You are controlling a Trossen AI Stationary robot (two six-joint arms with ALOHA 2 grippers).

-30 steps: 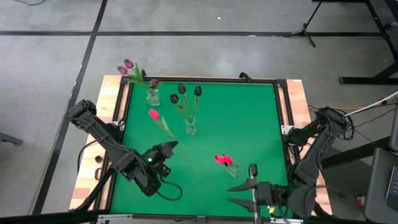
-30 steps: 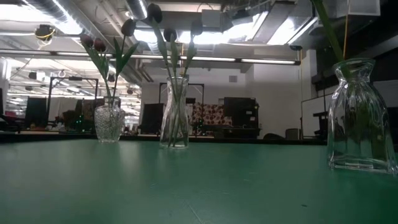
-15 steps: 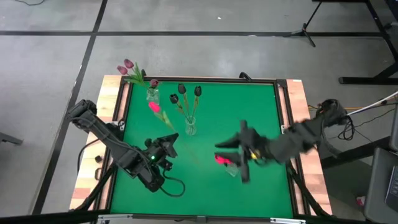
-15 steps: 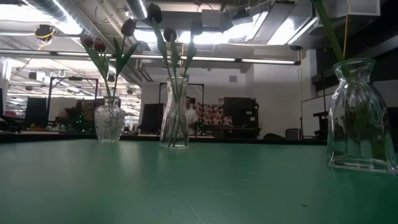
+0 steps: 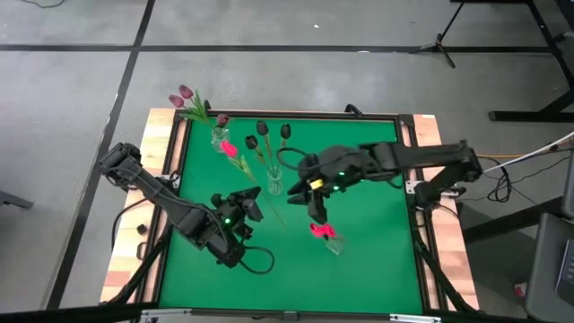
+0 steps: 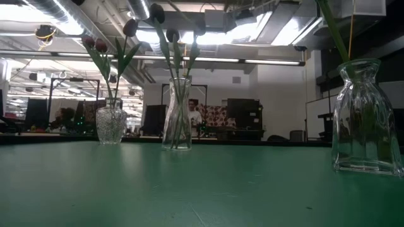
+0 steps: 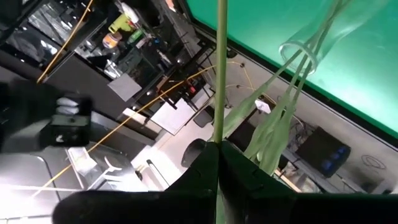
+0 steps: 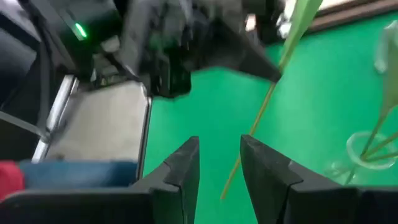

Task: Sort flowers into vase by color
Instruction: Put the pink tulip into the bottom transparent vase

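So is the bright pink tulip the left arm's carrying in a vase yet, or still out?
Out. The left gripper is shut on the pink tulip's stem, and its head hangs beside the corner vase, not inside it.

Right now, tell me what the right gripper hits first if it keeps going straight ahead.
Probably the pink tulip's stem, which slants across just ahead of the open right gripper; behind it sits the left gripper holding that stem. Depth is unclear.

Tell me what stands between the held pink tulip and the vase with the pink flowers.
The right gripper, open, hangs between the left gripper, shut on the pink tulip, and the pink-flower vase. Nothing else visible blocks.
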